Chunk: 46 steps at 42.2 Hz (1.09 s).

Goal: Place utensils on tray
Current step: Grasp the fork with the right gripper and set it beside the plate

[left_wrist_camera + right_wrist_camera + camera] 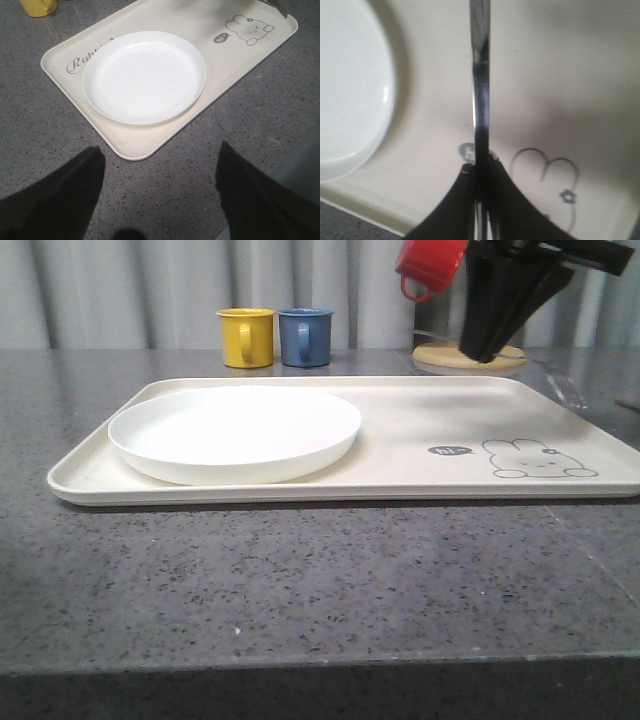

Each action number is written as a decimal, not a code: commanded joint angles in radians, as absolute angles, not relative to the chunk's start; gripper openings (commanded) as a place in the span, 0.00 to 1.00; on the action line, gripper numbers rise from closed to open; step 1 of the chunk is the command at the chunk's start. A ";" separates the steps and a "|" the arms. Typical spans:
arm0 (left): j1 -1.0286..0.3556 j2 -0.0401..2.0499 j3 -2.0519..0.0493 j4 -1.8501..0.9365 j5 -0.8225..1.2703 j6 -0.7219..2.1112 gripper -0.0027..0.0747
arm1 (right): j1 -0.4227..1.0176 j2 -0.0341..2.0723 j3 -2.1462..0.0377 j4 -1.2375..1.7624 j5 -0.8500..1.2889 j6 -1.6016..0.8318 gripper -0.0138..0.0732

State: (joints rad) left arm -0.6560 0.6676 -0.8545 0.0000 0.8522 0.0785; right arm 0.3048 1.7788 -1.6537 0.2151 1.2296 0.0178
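Silver utensil [481, 75] clamped in right pincer [481, 172] above tray [530, 75]; left pincer [160, 175] spread wide.

Printed words on the tray

The cream tray [75, 80] carries grey cursive script near one short end in the left wrist view; it reads "Rabbi" before the white plate [145, 77] covers the remaining letters. Near the opposite end, beside the line-drawn rabbit [248, 29], a small dark speech bubble [220, 38] holds tiny pale lettering that looks like "hi", though it is too small to read with certainty. No other text is legible.
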 commanded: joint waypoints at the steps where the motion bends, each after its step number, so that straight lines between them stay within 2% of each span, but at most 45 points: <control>1: -0.662 0.668 -0.882 0.000 0.780 0.070 0.64 | 0.328 1.753 -1.688 0.237 1.189 0.088 0.10; 9: -0.662 0.668 -0.882 0.000 0.780 0.070 0.64 | 0.343 1.810 -1.688 0.236 1.137 0.226 0.10; 22: -0.662 0.668 -0.882 0.000 0.780 0.070 0.64 | 0.343 1.876 -1.688 0.236 1.043 0.285 0.11; 26: -0.662 0.668 -0.882 0.000 0.780 0.070 0.64 | 0.343 1.882 -1.688 0.236 1.032 0.306 0.18; 34: -0.662 0.668 -0.882 0.000 0.780 0.070 0.64 | 0.343 1.883 -1.688 0.231 1.026 0.305 0.47; 37: -0.662 0.668 -0.882 0.000 0.780 0.070 0.64 | 0.343 1.876 -1.688 0.219 1.030 0.303 0.55; 46: -0.662 0.668 -0.882 0.000 0.780 0.070 0.64 | 0.343 1.795 -1.688 0.123 1.113 0.232 0.56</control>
State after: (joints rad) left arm -0.6560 0.6676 -0.8545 0.0000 0.8522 0.0785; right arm 0.3456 1.8971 -1.6559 0.1666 1.0820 0.2757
